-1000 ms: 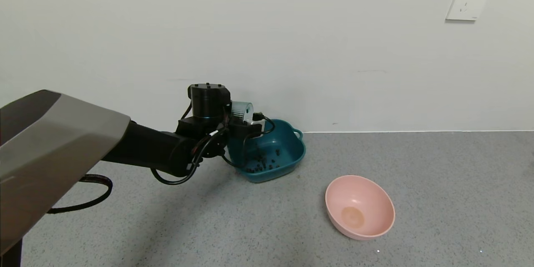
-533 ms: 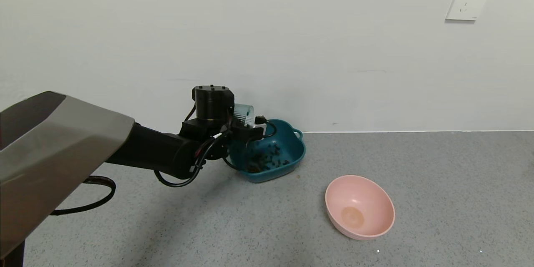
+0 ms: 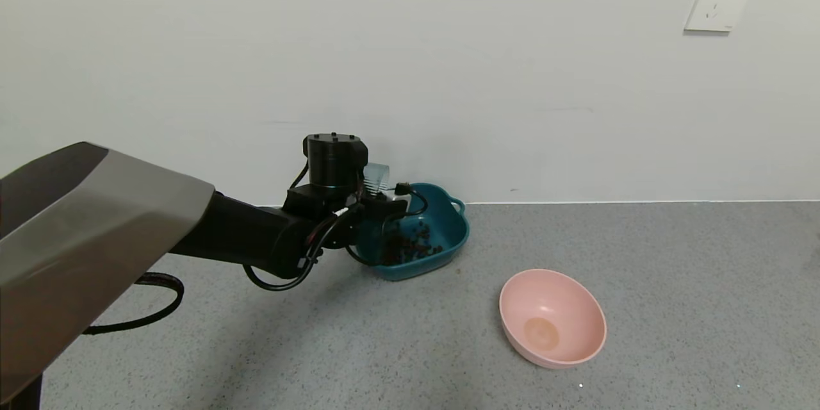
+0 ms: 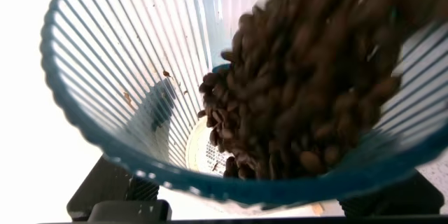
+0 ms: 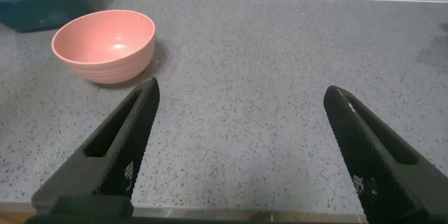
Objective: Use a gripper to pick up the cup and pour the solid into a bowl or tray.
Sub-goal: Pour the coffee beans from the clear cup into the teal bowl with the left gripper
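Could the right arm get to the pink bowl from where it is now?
Probably yes. The right gripper has its fingers spread wide with nothing between them, and only bare grey bench separates it from the pink bowl. The left gripper is busy tipping the cup elsewhere.

A round pink bowl (image 3: 552, 318) sits upright on the speckled grey bench (image 3: 672, 282), a faint brownish patch at its bottom. Behind runs a plain white wall (image 3: 448, 64) with a white socket plate (image 3: 720, 1) mounted high up.

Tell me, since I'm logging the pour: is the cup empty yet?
No. The cup is tipped and beans fill its mouth, spilling toward the basin.
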You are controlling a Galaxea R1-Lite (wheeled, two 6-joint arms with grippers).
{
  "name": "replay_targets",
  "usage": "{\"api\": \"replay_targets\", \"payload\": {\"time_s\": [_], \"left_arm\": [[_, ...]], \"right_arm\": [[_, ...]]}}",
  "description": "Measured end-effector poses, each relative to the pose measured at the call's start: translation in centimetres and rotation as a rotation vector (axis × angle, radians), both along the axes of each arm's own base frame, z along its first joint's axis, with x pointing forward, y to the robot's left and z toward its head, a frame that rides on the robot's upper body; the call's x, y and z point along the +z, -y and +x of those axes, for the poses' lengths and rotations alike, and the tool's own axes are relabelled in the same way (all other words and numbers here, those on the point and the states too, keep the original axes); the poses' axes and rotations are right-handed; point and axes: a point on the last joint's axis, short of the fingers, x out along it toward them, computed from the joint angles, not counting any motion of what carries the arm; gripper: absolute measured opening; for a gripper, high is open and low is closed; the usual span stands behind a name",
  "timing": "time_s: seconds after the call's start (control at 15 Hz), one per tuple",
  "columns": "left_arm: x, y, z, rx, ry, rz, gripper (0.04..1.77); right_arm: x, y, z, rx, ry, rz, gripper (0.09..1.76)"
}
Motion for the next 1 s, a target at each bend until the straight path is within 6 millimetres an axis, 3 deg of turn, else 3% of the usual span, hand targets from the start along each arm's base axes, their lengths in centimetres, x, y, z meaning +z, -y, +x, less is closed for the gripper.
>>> {"api": "replay_targets", "payload": {"time_s": [1.0], "left_arm": [[-0.29,-0.01,-0.08,-0.003,-0.002,-0.008,1.33]], "right_arm": [[0.01,0.00,0.00,0.000,0.000,0.001,1.71]]}}
